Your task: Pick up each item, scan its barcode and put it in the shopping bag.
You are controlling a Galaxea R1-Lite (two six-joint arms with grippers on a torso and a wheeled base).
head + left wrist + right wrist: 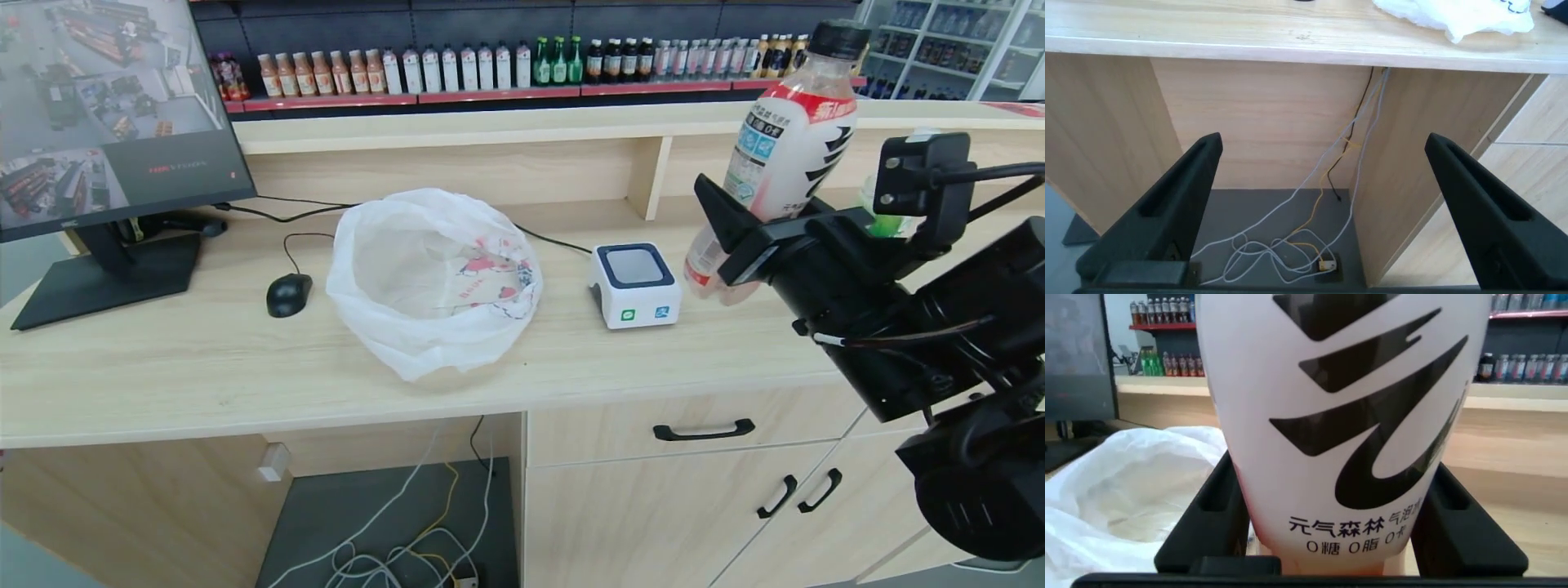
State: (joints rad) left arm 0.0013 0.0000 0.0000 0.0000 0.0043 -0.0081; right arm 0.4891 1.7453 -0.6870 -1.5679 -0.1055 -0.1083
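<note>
A pale drink bottle (784, 155) with a black cap and a red-and-white label hangs tilted above the counter, to the right of the scanner. My right gripper (755, 233) is shut on its lower body, and up close the bottle (1339, 416) sits between the black fingers (1204, 518). The white barcode scanner (634, 284) with a dark glass top stands on the counter. Left of it, the white plastic shopping bag (433, 278) lies open. My left gripper (1323, 212) is open, just above counter height, facing the recess under the counter.
A monitor (106, 106) on its stand and a black mouse (288, 294) occupy the counter's left part. A raised wooden shelf (522, 131) runs behind the counter (204, 367). Loose cables (1290, 245) lie on the floor of the recess. A green object (886, 220) sits behind my right arm.
</note>
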